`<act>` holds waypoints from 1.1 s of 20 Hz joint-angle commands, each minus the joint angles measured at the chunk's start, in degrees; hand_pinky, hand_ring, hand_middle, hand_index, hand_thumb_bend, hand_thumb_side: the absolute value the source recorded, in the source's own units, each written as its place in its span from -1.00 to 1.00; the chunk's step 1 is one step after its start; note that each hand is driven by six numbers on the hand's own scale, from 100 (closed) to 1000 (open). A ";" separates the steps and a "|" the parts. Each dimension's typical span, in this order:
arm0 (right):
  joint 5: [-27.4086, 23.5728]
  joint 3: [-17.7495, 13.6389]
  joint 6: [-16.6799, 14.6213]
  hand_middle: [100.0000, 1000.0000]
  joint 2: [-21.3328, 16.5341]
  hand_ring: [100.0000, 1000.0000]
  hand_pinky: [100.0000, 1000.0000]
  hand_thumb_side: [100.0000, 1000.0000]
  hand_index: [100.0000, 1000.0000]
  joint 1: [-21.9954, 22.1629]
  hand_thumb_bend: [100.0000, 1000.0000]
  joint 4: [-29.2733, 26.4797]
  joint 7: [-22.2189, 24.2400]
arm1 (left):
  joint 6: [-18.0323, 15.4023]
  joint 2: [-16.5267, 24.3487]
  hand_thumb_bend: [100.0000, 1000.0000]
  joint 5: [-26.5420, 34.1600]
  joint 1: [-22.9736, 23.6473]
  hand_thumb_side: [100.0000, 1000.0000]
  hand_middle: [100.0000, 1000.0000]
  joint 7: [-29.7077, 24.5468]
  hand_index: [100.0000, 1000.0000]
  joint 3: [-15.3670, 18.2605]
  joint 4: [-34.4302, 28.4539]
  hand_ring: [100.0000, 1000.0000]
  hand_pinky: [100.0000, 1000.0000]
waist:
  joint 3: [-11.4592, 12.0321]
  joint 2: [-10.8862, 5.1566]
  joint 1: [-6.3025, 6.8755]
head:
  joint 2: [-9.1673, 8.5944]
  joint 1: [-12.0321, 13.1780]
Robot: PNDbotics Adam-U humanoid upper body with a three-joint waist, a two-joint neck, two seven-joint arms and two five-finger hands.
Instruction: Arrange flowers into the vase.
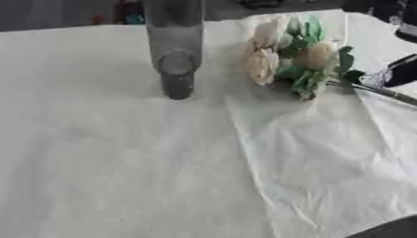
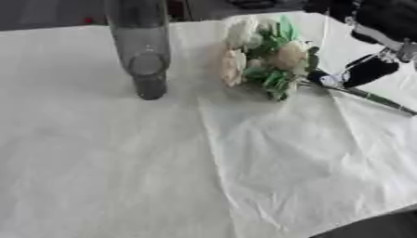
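R hand, black w/ silver bits, comes in from upper R corner and reaches toward the flower bunch. Fingertip area sits above the stems, just where the leaves end; can't tell for sure if fingers are closed round the stem there, just touching it or clear of it – too blurry.

Bunch = cream/pale peach blooms w/ green leaves, lying on its side on the white cloth. Heads point away from the hand, to its L; the thin dark stems run out the other way, below and to the R of the hand, toward the R edge.

Vase, grey, see-through, tall and narrow, stands upright well to the L of the hand, past the flower heads, apart from them. Nothing in it as far as visible; top is cut off by the frame edge.

Cloth is wrinkled, w/ a fold line running down from under the bunch toward the near edge.

L hand: not seen in either view.
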 commanded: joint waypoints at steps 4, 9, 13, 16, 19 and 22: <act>0.90 -0.77 -2.48 0.88 -0.49 0.93 0.64 -0.23 0.94 -1.12 -0.28 4.08 -1.12 | -0.26 0.13 -1.00 -0.56 -1.21 0.58 0.67 -0.24 0.90 -0.14 -0.76 0.49 0.51 | 0.62 -0.39 0.13 | -1.11 -1.15; 0.94 -0.88 -3.38 0.87 0.29 0.92 0.62 -0.24 0.93 -1.23 -0.24 6.15 -1.09 | -0.43 -0.07 -1.00 -0.76 -1.56 0.58 0.67 -0.43 0.90 -0.26 -0.76 0.49 0.51 | 1.23 0.31 0.24 | -1.88 -1.98; -0.44 -1.07 -3.03 0.90 0.85 0.94 0.62 -0.27 0.98 -1.37 -0.14 7.81 0.48 | -0.53 -0.21 -1.00 -1.03 -1.82 0.58 0.67 -0.69 0.90 -0.37 -0.76 0.49 0.51 | 1.71 0.92 0.35 | -2.15 -2.34; -1.65 -1.29 -2.17 0.92 1.01 0.95 0.64 -0.30 1.00 -1.63 -0.11 8.73 2.36 | -0.61 -0.24 -1.00 -1.12 -1.93 0.58 0.67 -0.78 0.90 -0.41 -0.76 0.49 0.51 | 1.98 1.17 0.40 | -2.18 -2.39; -2.80 -1.53 -1.37 0.92 1.00 0.95 0.64 -0.30 1.00 -1.92 -0.10 8.88 3.14 | -0.60 -0.28 -1.00 -1.21 -1.97 0.58 0.67 -0.86 0.89 -0.48 -0.76 0.49 0.52 | 2.05 1.34 0.41 | -2.37 -2.60; -3.68 -1.59 -0.79 0.92 1.03 0.95 0.63 -0.30 1.00 -2.08 -0.10 8.96 3.59 | -0.61 -0.31 -1.00 -1.29 -2.00 0.58 0.67 -0.90 0.89 -0.51 -0.76 0.49 0.52 | 2.09 1.42 0.41 | -2.44 -2.70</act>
